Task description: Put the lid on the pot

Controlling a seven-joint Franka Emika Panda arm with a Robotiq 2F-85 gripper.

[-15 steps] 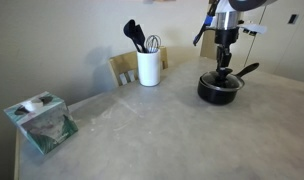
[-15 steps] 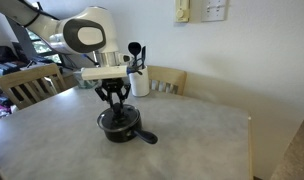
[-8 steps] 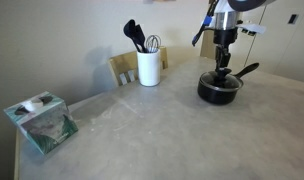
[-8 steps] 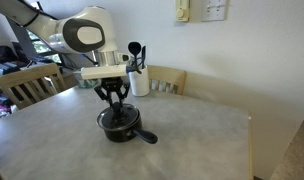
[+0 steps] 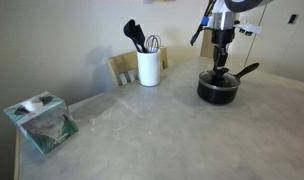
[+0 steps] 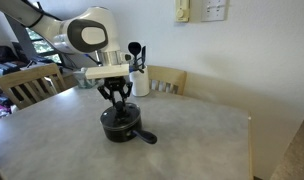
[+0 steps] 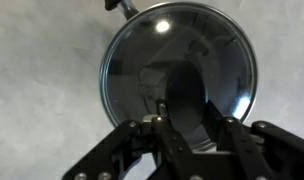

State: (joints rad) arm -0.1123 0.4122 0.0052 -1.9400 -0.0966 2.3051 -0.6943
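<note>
Overall: soft, even indoor light, moderately bright; every view is small and low in detail.
Source: a pale daylight patch, seemingly a window (image 6: 37,38), in an exterior view.
Shadows: the holder (image 5: 148,67) casts a diffuse grey shadow on the wall toward the frame's left edge.
Surface (image 5: 162,130): pale, with a mild sheen and no hard glare.
Dark parts: the pot (image 5: 218,90) reads as near-solid black in both exterior views.
Wrist glare: a small white highlight near the top of the lid (image 7: 177,70); the glass mirrors dark shapes.
Focus: the end effector (image 7: 189,120) at the bottom edge is dark and blurred.
</note>
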